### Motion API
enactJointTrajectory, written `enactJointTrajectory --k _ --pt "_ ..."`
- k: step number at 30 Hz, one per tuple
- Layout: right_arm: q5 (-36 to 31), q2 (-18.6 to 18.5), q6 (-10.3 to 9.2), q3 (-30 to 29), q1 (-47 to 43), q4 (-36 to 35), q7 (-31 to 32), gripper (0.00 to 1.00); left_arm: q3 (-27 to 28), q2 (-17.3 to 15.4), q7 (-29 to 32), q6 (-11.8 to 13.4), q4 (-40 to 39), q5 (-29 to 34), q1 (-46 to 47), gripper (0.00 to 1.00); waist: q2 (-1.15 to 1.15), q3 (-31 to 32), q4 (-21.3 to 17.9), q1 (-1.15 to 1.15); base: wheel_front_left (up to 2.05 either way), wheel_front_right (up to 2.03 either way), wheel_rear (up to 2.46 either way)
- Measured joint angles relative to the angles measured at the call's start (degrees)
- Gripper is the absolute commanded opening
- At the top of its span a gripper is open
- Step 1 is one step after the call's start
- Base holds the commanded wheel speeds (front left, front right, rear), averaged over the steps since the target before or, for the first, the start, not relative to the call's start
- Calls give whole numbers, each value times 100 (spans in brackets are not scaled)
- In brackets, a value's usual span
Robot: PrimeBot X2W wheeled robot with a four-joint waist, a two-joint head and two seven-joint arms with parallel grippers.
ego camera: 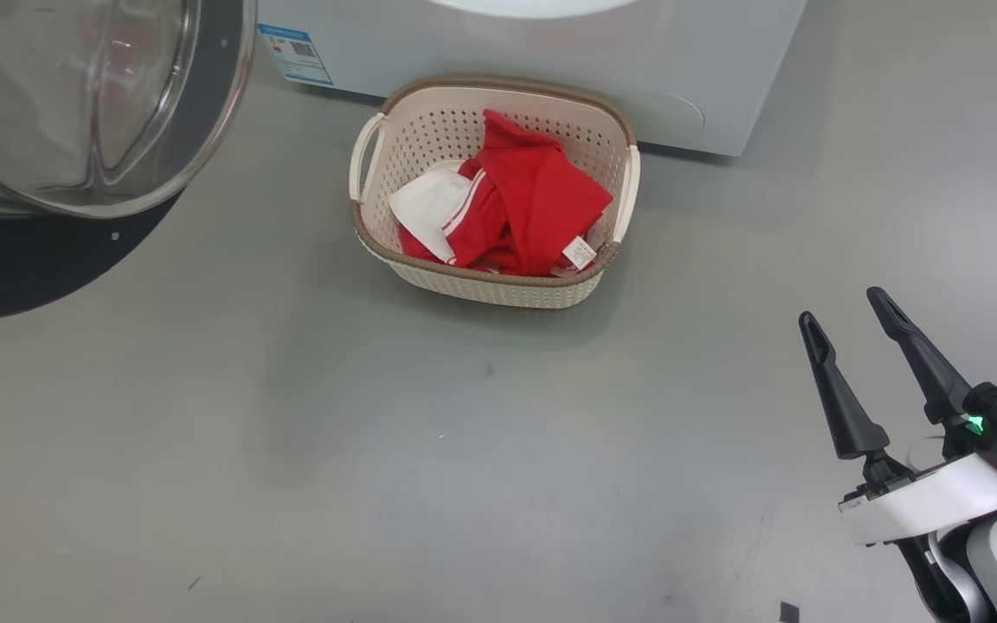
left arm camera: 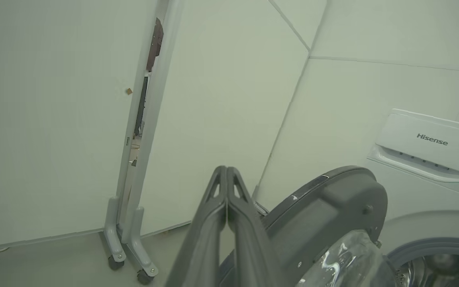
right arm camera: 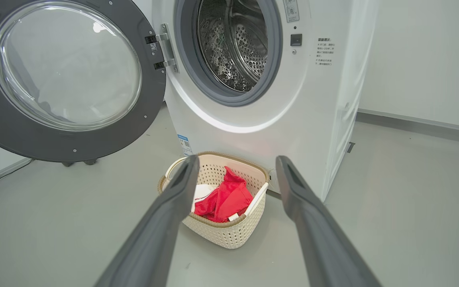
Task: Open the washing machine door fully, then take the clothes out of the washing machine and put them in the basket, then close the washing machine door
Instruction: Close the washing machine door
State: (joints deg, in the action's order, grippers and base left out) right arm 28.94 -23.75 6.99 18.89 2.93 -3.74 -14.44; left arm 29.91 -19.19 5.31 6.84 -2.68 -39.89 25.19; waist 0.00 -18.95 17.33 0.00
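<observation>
clothes [ego camera: 542, 203] — red, white-striped, heaped in basket [ego camera: 498, 292] | left fingers [left arm camera: 209, 227] pressed together | right fingers [ego camera: 838, 394] — wide

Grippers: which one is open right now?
The right gripper: its two fingers stand wide apart with nothing between them, pointing toward the basket. The left gripper has its fingers pressed together, holding nothing.

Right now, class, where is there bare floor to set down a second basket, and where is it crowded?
Free: the wide floor before the basket, between the open washing machine door and the right gripper; also the strip right of the basket. Crowded: the basket, holding the clothes, sits close against the washing machine, and the door overhangs the left.
</observation>
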Motion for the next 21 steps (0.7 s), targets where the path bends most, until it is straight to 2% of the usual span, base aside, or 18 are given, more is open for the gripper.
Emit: enactJointTrajectory --k 8,14,18,21 --pt "80 -71 0 66 48 0 0 100 1031 8 601 42 1152 -197 477 0 0 -124 -349 0 0 0 0" --pt "99 -108 0 116 51 16 0 100 2208 360 832 43 2015 -427 1100 0 0 -133 -527 0 0 0 0" --pt "159 -168 0 109 50 15 0 100 2691 552 982 43 2365 -601 1606 0 0 -129 -562 0 0 0 0" --pt "169 -174 0 122 51 15 0 100 2872 577 1137 44 2559 -662 1853 0 0 -124 -579 0 0 0 0"
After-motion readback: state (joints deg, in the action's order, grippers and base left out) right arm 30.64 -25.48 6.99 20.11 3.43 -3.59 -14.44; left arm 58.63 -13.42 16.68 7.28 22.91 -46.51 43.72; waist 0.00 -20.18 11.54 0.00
